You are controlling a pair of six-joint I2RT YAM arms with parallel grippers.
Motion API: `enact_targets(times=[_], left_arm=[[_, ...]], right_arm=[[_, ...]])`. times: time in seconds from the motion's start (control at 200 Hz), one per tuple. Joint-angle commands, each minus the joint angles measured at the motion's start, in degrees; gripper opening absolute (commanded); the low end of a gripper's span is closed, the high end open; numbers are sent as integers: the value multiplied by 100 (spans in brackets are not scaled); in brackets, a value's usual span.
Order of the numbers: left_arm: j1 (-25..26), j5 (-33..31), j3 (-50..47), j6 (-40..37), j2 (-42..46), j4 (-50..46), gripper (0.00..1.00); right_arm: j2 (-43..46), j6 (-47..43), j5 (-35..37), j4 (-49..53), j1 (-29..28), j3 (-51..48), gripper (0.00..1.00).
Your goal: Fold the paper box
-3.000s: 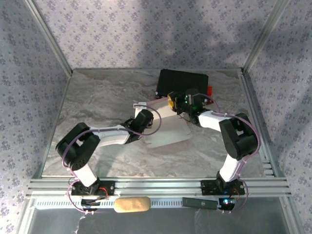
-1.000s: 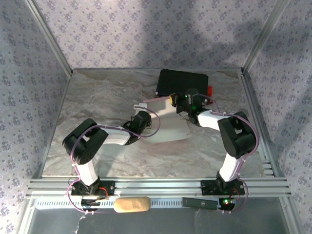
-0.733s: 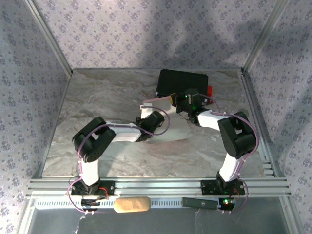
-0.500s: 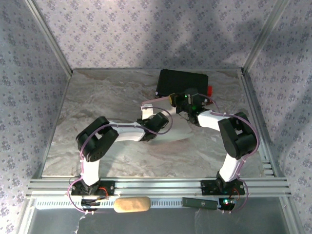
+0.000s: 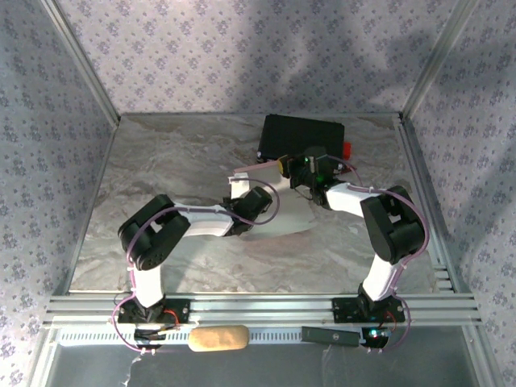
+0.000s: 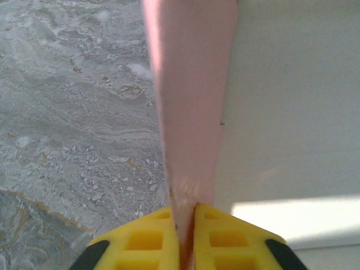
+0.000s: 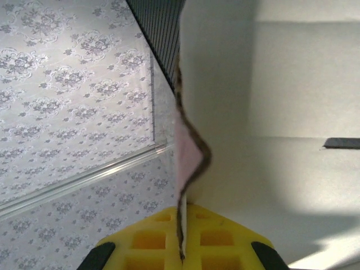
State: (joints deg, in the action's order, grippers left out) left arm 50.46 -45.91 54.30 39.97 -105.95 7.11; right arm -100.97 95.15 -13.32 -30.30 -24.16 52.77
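Observation:
The paper box [image 5: 284, 216] lies partly unfolded on the table's middle, pale face up, between both arms. My left gripper [image 5: 242, 192] is at its left edge. In the left wrist view its yellow fingers [image 6: 143, 242] pinch a raised pink flap [image 6: 191, 84], and my left gripper [image 6: 187, 228] is shut on it beside the whitish panel [image 6: 292, 112]. My right gripper [image 5: 285, 167] holds the far edge. In the right wrist view my right gripper [image 7: 183, 236] is shut on a thin card edge with a curled pink tab [image 7: 187, 152].
A black hard case [image 5: 302, 135] lies just behind the card, touching or nearly touching it, and its dark corner [image 7: 160, 34] also appears in the right wrist view. A small red object [image 5: 348, 149] sits at its right. Marble tabletop [image 5: 161, 177] stretches to the left. Patterned walls enclose the table.
My left arm has turned a little, its gripper staying nearly in place at the card's left edge. The right arm and the case have stayed put.

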Motion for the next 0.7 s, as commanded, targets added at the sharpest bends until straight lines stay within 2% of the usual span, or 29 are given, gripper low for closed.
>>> enact_targets(times=[0.0,0.11,0.26,0.33,0.55,0.7], left_arm=[[-222,379,-167,-434,-172,-297,20],[-296,463,-131,-472,-197,-285,21],[-357,478,-188,-481,-185,-217,0],[-337,330,-159,-464,-198,-339,0],[-215,-593,545,230,-519,-1909,0],[-82,-928,885,649,-776,-2605,0]], right_arm=[[2,38,-126,482,-45,-48,0],[7,37,-125,496,-27,-42,0],[23,34,-136,492,-3,-59,0],[42,32,-128,505,2,-78,0],[55,47,-83,526,-9,-113,0],[45,64,-92,505,-9,-141,0]])
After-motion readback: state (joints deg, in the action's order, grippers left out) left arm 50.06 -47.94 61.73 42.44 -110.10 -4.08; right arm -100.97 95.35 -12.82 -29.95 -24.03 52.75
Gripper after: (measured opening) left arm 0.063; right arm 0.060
